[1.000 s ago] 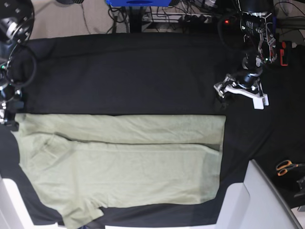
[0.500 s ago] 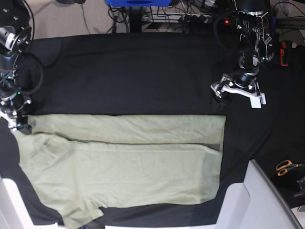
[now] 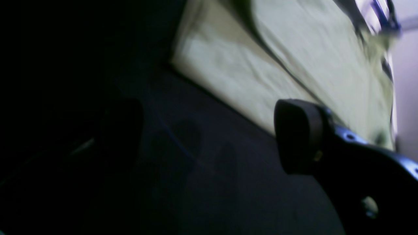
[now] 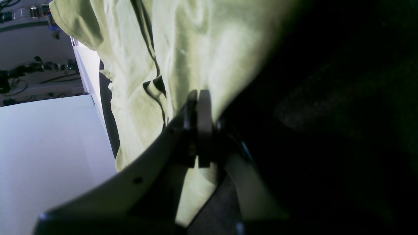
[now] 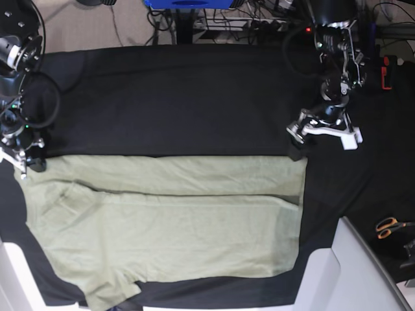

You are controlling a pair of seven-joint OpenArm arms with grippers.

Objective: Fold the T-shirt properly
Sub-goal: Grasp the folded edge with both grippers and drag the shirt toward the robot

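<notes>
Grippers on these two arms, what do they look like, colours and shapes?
The left gripper has white angular finger brackets on a black arm with looping black cables; its fingers end in rounded black pads. The right gripper has pale brackets with small holes and flat pads.

You were clearly working in a robotics lab or test bench setup, not anybody's home. The table (image 5: 363,259) was draped in a big black cloth (image 5: 181,97), the kind people throw over a rig for a plain backdrop. Behind it you had a mess of cables and power strips (image 5: 259,19) on the floor, plus something blue (image 5: 188,3) at the top edge that I couldn't make out. A pair of orange-handled scissors (image 5: 389,227) sat off to one side on the cloth. The right wrist view also caught white panels (image 4: 49,147) and racks of wired gear (image 4: 32,68) in the background.
</notes>
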